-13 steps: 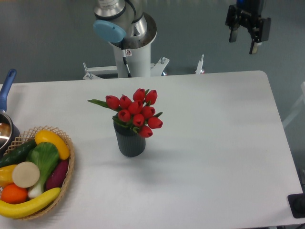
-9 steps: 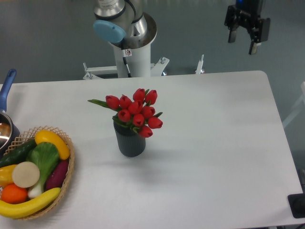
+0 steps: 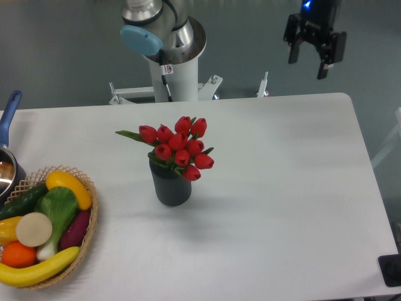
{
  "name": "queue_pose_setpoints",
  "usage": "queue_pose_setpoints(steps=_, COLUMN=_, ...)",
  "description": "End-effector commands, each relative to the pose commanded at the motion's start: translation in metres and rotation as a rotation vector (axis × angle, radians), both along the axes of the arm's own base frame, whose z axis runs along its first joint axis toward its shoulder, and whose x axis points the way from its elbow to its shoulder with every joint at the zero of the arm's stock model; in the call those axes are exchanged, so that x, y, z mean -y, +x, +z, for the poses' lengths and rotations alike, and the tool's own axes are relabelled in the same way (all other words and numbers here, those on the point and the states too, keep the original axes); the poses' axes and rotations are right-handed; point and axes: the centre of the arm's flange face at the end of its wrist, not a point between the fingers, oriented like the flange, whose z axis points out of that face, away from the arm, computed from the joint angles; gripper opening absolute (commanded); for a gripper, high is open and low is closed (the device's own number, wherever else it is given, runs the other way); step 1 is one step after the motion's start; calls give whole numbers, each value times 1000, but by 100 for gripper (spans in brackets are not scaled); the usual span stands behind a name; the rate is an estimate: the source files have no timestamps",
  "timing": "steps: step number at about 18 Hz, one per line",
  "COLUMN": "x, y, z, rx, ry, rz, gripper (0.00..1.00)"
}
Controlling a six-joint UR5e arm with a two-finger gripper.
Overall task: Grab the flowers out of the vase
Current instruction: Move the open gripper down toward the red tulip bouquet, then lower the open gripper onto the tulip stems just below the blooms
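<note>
The flowers [image 3: 178, 147], a bunch of red tulip buds with green leaves, stand upright in the vase [image 3: 171, 185], a short dark grey ribbed cylinder in the middle of the white table. Their stems are hidden inside the vase. My gripper [image 3: 307, 66] hangs high at the upper right, above the table's far edge, well away from the flowers. Its two fingers are spread apart and hold nothing.
A woven basket [image 3: 89, 232] of vegetables and fruit sits at the front left. A pot with a blue handle [image 3: 7, 119] stands at the left edge. The robot's white base column [image 3: 172, 69] rises behind the table's far edge. A dark object [image 3: 391, 269] is at the lower right.
My gripper has moved a little to the left. The flowers and vase have not moved.
</note>
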Motion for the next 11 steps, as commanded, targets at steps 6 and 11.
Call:
queue_pose_setpoints(steps=6, x=-50, y=34, z=-48, rx=150, ry=190, rz=16, gripper=100)
queue_pose_setpoints(steps=11, x=-84, y=45, z=-73, rx=223, ry=282, rz=-19, gripper=100)
